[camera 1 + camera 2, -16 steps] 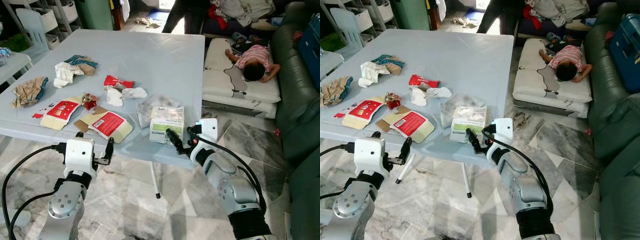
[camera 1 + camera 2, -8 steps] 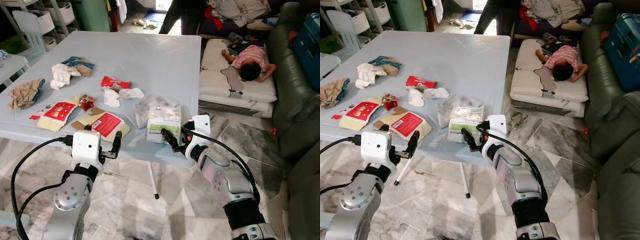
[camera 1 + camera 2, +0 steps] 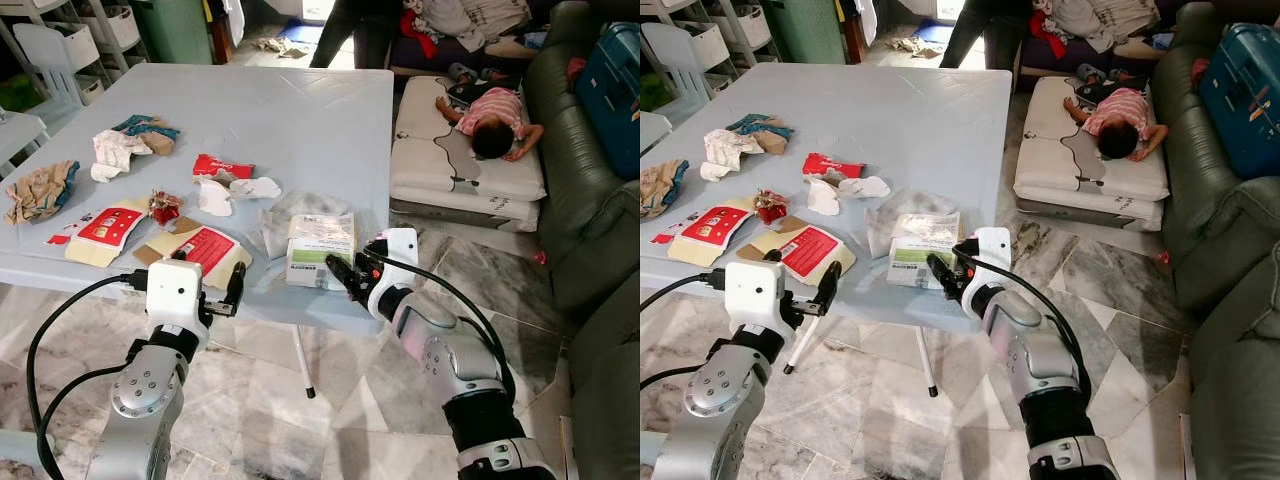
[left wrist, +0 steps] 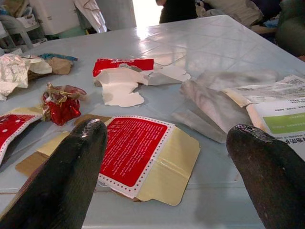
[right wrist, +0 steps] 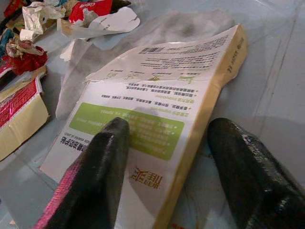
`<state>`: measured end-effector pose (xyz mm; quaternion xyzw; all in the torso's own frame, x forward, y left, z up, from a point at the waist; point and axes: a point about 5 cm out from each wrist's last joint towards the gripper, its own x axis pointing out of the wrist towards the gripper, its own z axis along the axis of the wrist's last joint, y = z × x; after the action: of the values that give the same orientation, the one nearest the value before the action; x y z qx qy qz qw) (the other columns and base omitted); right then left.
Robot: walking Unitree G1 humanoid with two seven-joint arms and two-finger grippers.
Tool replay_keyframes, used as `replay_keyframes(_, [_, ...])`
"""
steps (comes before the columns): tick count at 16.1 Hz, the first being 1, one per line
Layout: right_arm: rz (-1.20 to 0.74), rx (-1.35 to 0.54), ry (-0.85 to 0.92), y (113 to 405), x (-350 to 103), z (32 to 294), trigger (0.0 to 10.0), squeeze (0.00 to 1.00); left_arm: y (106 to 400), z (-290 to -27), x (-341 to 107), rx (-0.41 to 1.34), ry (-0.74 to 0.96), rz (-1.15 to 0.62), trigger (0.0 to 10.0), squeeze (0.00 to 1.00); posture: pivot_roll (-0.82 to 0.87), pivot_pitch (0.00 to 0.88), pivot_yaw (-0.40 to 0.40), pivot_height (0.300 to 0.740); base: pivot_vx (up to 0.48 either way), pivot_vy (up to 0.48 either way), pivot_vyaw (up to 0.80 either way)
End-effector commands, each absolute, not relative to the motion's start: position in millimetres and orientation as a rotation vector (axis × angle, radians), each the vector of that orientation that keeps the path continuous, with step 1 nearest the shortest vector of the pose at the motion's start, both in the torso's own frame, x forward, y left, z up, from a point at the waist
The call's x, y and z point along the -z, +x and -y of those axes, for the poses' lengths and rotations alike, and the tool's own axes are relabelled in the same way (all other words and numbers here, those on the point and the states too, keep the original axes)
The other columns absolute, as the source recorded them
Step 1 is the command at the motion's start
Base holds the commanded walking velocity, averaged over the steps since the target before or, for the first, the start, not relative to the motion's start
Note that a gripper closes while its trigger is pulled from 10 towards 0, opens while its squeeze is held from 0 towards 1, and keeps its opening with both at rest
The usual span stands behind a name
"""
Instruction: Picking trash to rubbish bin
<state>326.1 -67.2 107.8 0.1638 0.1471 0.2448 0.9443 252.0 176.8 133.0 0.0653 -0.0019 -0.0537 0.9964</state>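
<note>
Now right gripper [image 5: 167, 157] apparently straddles packet [image 5: 157, 114] edge

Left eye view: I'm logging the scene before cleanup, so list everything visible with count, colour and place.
table: one, pale blue, centre.
white-and-green box: one, at near table edge.
clear plastic bag: one, beside the box.
red-and-yellow flattened cartons: two, near left edge.
red crumpled wrapper: one, between the cartons.
red packet: one, mid-table.
white torn paper: pieces by the red packet.
crumpled tissues: heaps, far left.
mattress: one, white, on the floor; a person lies on it.
sofa: dark green, right.
left end effector: open, at table edge.
right end effector: open around box's corner.
</note>
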Motion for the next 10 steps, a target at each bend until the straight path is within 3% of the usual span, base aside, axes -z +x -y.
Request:
replay_keyframes(1, [-0.393,-0.566,0.387,317.5,-93.3,48.8,0.0,0.0,253.1,-177.7,-131.4,0.104,0.127,-0.008,10.0,0.0,0.09,0.092,0.002,0.74,0.0,0.0,0.0])
replay_keyframes(6, [-0.409,-0.542,0.564,317.8,-92.5,49.5,0.0,0.0,253.9,-182.7,-130.1,0.081,0.125,-0.013,10.0,0.0,0.1,0.087,-0.002,0.74,0.0,0.0,0.0])
replay_keyframes(10, [-0.419,-0.575,0.582,316.6,-92.6,48.0,0.0,0.0,254.8,-183.3,-129.1,0.069,0.111,-0.018,10.0,0.0,0.09,0.09,-0.007,0.74,0.0,0.0,0.0])
